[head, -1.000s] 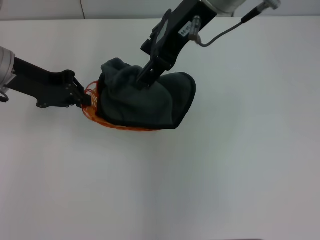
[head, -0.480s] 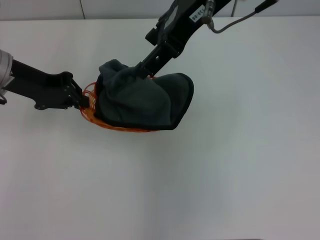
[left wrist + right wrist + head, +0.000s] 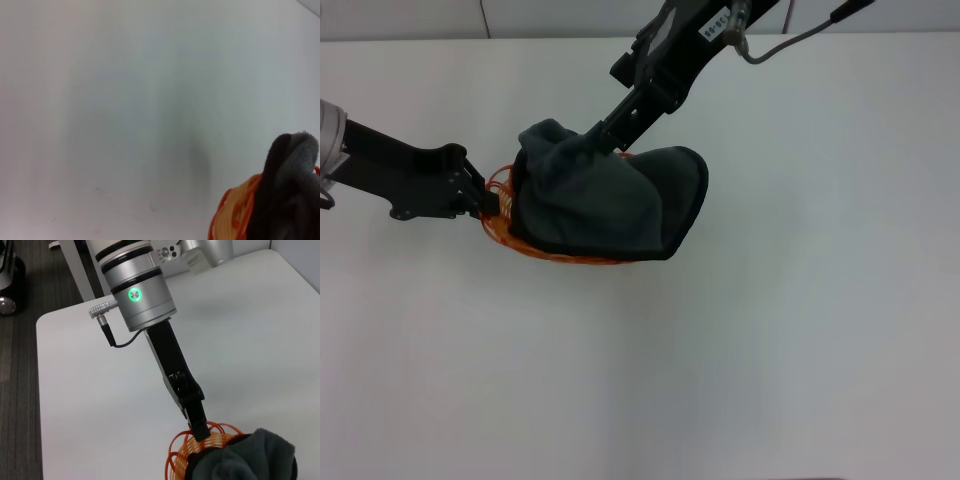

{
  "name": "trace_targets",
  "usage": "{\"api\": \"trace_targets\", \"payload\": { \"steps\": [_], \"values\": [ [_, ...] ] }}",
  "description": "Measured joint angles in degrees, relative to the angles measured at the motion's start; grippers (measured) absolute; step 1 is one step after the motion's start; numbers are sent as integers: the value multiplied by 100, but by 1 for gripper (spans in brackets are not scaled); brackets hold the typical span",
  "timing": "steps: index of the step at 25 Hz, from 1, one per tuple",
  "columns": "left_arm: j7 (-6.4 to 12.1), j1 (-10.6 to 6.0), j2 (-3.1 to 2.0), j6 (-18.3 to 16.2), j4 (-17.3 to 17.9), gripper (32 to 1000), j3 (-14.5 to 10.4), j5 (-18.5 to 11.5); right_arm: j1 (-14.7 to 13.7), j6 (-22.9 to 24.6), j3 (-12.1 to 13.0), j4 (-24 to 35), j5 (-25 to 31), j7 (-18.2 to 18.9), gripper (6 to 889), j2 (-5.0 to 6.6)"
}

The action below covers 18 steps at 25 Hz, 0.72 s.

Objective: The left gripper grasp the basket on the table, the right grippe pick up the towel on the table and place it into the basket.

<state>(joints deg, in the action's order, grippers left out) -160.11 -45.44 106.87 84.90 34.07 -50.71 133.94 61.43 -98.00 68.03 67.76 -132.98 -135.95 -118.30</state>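
Your left tool is clamped on the basket rim. Your right tool sits at the towel top; can't tell its grip. Towel lies in basket above counter. Arm label unreadable.

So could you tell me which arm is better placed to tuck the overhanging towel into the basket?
Right: the right gripper is over the dark grey cloth towel, while the left gripper holds the orange wire basket rim.
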Motion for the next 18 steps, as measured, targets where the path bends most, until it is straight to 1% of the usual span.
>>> {"api": "trace_targets", "payload": {
  "steps": [18],
  "values": [
    [4, 0, 7, -41, -66, 71, 0, 1, -1, 44, 0, -29, 0, 44, 874, 0]
  ]
}}
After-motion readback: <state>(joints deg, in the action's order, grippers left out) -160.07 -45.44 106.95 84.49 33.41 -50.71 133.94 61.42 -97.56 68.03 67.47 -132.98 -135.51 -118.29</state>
